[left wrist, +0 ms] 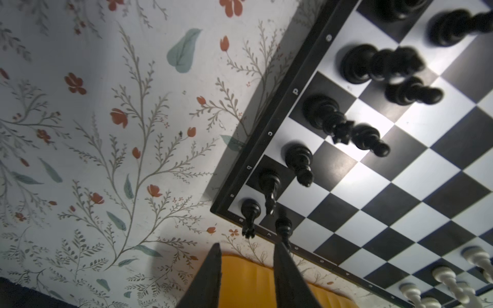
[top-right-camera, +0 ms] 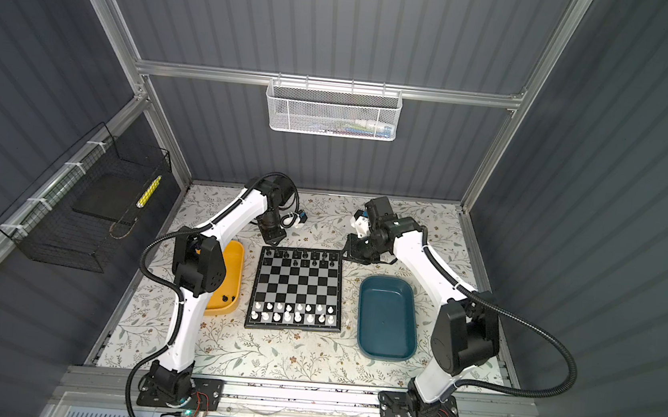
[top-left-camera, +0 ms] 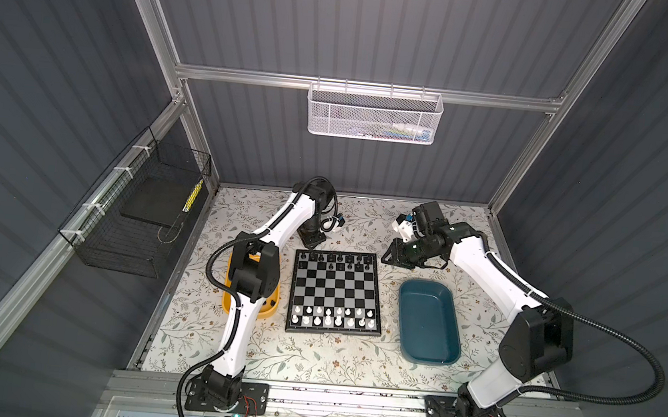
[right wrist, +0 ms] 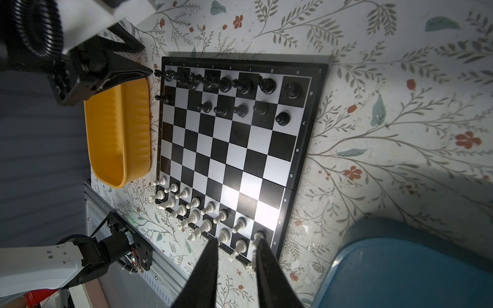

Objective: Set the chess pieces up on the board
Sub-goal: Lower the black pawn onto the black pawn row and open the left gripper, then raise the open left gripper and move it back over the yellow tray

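The board (right wrist: 308, 109) had 8, 7, 6 and 5 printed on its rim, and the left gripper (left wrist: 248, 248) and right gripper (right wrist: 238, 241) were a little spread, empty.

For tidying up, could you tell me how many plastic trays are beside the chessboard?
2: a yellow oblong plastic tray left of the black-and-silver chessboard, partly hidden under the left arm; a teal oblong plastic tray right of it.

White arm links (top-left-camera: 276, 225), black joint housings (top-left-camera: 253, 270), ribbed black cable conduits (top-left-camera: 577, 394), bolted black base plates (top-left-camera: 254, 392)
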You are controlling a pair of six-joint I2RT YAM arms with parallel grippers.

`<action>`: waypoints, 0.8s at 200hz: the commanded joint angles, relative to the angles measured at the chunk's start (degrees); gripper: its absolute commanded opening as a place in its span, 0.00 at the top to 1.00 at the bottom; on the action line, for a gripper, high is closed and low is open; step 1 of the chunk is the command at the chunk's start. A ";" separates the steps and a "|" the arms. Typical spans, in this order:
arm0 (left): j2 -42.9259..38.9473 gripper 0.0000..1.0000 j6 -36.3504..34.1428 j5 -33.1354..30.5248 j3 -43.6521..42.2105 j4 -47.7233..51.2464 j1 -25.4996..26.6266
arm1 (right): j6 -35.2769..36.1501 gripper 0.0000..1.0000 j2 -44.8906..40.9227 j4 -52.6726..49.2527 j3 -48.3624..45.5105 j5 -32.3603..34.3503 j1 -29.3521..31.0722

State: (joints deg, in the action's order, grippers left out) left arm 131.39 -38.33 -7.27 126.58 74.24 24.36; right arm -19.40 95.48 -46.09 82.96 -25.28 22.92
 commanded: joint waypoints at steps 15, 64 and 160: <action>-4.51 0.62 0.15 1.57 2.29 4.21 0.03 | -0.21 0.72 1.64 -1.21 3.61 -0.34 -0.30; -8.90 0.60 2.16 3.99 0.66 4.16 -5.17 | -0.92 0.73 3.06 -0.15 5.90 -0.88 -0.31; -23.42 0.47 3.93 6.53 -17.85 -2.45 -11.68 | -2.92 0.73 1.99 4.80 5.01 0.50 -0.32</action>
State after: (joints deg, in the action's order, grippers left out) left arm 110.93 -35.62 -2.87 112.90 73.21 13.65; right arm -21.28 98.06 -42.98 87.33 -25.23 22.92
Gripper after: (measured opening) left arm 0.512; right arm 0.275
